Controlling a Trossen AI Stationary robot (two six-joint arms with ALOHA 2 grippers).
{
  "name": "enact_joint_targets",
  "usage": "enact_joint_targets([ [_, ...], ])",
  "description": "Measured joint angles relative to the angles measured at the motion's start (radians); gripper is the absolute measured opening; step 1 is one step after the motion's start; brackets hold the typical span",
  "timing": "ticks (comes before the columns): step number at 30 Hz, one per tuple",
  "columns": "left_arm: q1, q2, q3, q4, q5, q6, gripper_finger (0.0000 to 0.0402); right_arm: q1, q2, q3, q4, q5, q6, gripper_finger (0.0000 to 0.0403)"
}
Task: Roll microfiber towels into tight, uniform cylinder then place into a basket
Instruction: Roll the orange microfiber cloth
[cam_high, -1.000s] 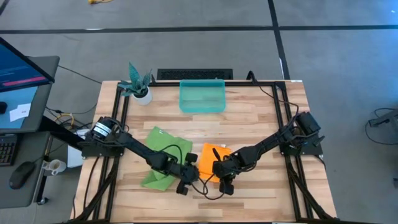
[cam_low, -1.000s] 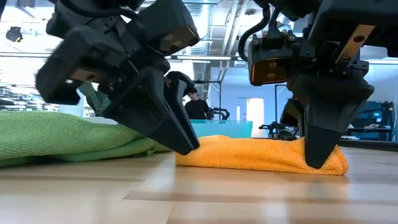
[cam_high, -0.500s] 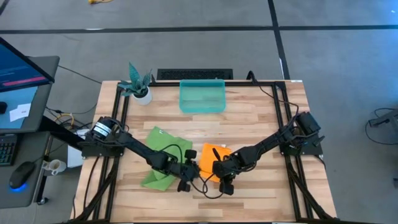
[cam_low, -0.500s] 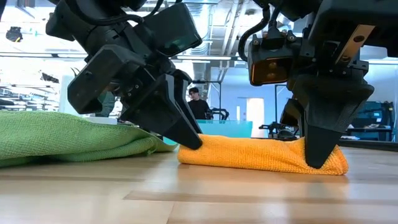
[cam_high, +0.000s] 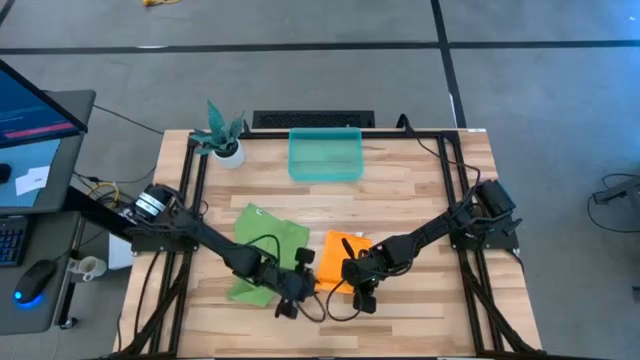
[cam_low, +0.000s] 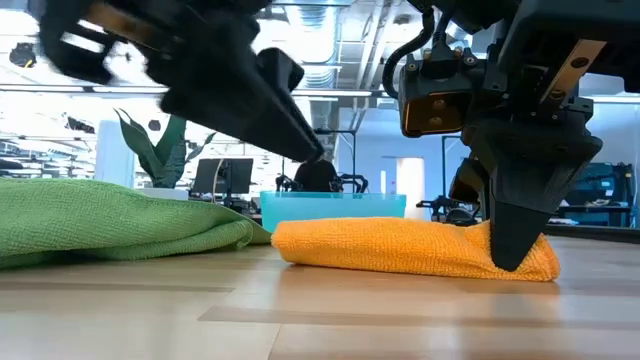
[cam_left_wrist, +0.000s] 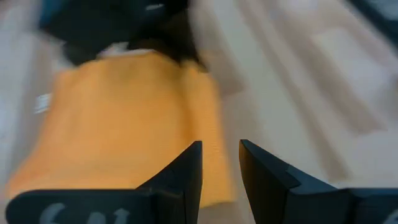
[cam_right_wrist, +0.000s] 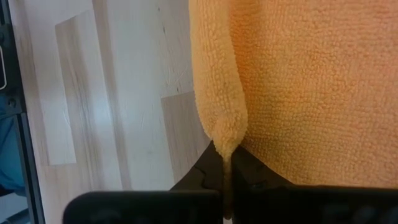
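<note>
Two pincers are working: my right gripper (cam_low: 520, 262) is pinching the soft, floppy orange towel (cam_low: 400, 248) by its edge; my left gripper (cam_left_wrist: 220, 155) is hovering part-open.

- Both arms are matte black with jointed links.
- Left hand (cam_left_wrist: 221, 163): two flat black fingers with squared, angular tips.
- Right hand (cam_low: 520, 250): tapered black wedge fingers below an orange-lit camera housing, black cables looping above.

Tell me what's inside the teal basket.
Nothing shows inside the teal basket: from above, only its translucent floor is visible. Neither towel is in it; the orange towel and green towel lie on the table.
</note>
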Motion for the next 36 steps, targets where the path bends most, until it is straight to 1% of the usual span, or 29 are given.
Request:
enact_joint_targets([
  [3,-0.009,0.024,0.0,0.003,0.119,0.005,0.0098,0.0,0.0,0.0,0.0,0.001,0.0,0.0022],
  [4,-0.009,0.036,0.0,0.013,0.144,0.009,0.0098,0.0,0.0,0.0,0.0,0.0,0.002,0.0022],
  [6,-0.007,0.061,-0.001,0.044,0.156,0.02,0.0098,0.0,0.0,0.0,0.001,0.001,0.004,0.002],
  [11,0.013,0.12,-0.001,0.09,0.157,0.068,0.0098,0.0,0.0,0.0,0.001,0.0,0.004,0.0019],
  [15,0.035,0.122,-0.001,0.092,0.155,0.053,0.0098,0.0,0.0,0.0,0.001,0.0,0.005,0.0022],
  [22,0.052,0.122,-0.001,0.074,0.073,0.015,0.0098,0.0,0.0,0.0,0.001,0.0,0.005,0.0018],
  [26,0.058,0.122,-0.001,0.07,0.033,-0.013,0.0098,0.0,0.0,0.0,0.001,0.0,0.006,0.0023],
  [29,0.065,0.122,-0.001,0.07,0.033,-0.039,0.0098,0.0,0.0,0.0,0.001,0.0,0.006,0.0021],
  [36,0.101,0.121,0.0,0.06,0.033,-0.163,0.0098,0.0,0.0,0.0,0.001,0.0,0.007,0.0022],
])
